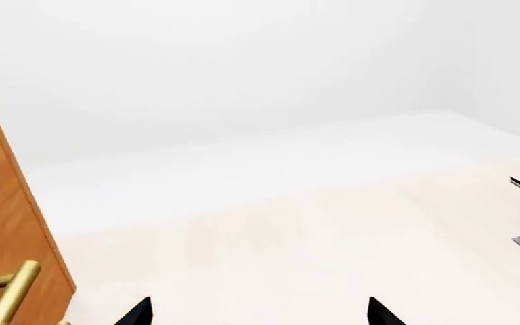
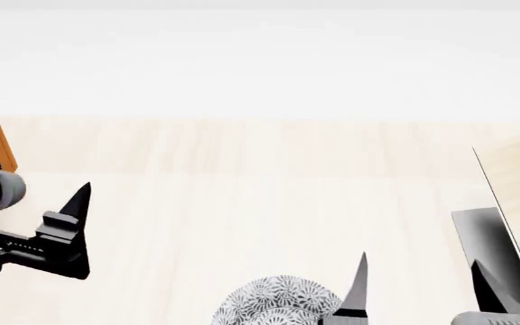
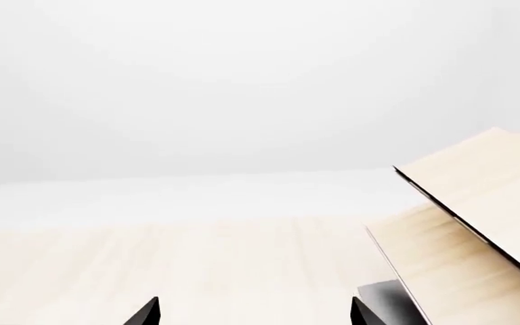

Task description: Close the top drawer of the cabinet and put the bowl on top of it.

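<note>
A pale wooden tabletop (image 2: 260,196) fills most of the head view, with a white wall behind it. The bowl (image 2: 273,301), white with a fine grey-blue floral pattern, sits at the near edge of the table, partly cut off by the bottom of the picture. The right gripper (image 2: 418,288) is just beside the bowl; one dark pointed finger (image 2: 357,284) rises at the bowl's right rim, and the other stands well off to the right, so the jaws are spread wide and hold nothing. The bowl lies outside the gap, to the left of it.

The left gripper (image 2: 66,230) hangs over the table's left side, well apart from the bowl. In the left wrist view its two fingertips stand far apart, also spread and empty. The reddish-brown cabinet (image 1: 11,230) with brass bar handles (image 1: 11,294) is close to it, at the far left. A pale wooden rack (image 2: 517,183) on a dark base stands at the right.
</note>
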